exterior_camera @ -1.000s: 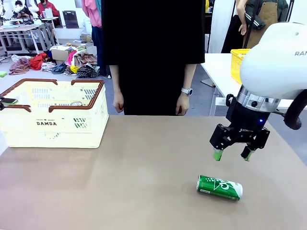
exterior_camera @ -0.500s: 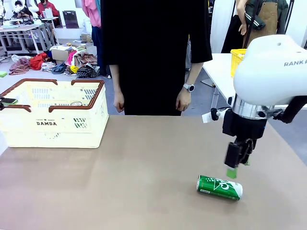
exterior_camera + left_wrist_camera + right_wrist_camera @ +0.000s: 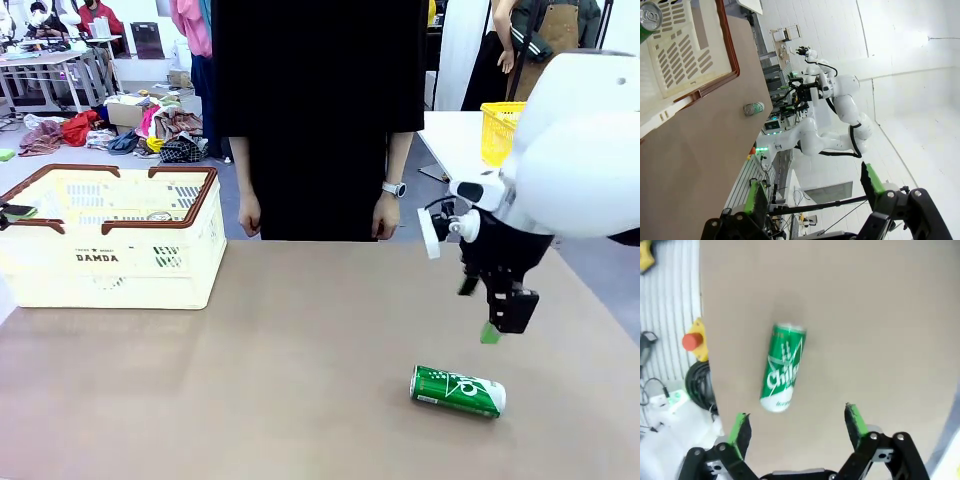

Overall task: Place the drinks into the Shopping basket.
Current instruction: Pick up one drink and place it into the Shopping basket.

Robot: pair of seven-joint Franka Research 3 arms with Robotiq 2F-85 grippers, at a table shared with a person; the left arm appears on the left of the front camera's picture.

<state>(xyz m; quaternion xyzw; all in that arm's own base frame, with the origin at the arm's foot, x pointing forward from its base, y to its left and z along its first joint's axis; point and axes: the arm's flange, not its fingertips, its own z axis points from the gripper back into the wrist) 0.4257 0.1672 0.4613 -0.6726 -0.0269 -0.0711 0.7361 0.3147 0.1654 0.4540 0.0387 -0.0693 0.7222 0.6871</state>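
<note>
Green aluminium can point(image 3: 458, 391) lies sidelong on brown table point(image 3: 300, 380), near its edge, open top all round. Right gripper point(image 3: 796, 412) hangs above can, jaws wide, empty. Left gripper point(image 3: 812, 176) also wide, empty. Cream-white brown-rimmed plastic basket point(image 3: 110, 262) well left of can.

The front view is bright and evenly lit from overhead, with no hard shadows: the green can point(image 3: 458, 391) throws only a faint, soft shade onto the tabletop point(image 3: 300, 400). The right arm's white shell point(image 3: 585, 150), at the right of the frame, is close to blown out. The left wrist view is washed out across its upper right, where white walls point(image 3: 920, 60) glare. Straight lines bend toward its edges, and the left claw point(image 3: 812, 179) along the bottom is soft. The right wrist view is hazy throughout: the green can's lettering smears, and the right claw point(image 3: 796, 415) at the bottom edge is out of focus.
</note>
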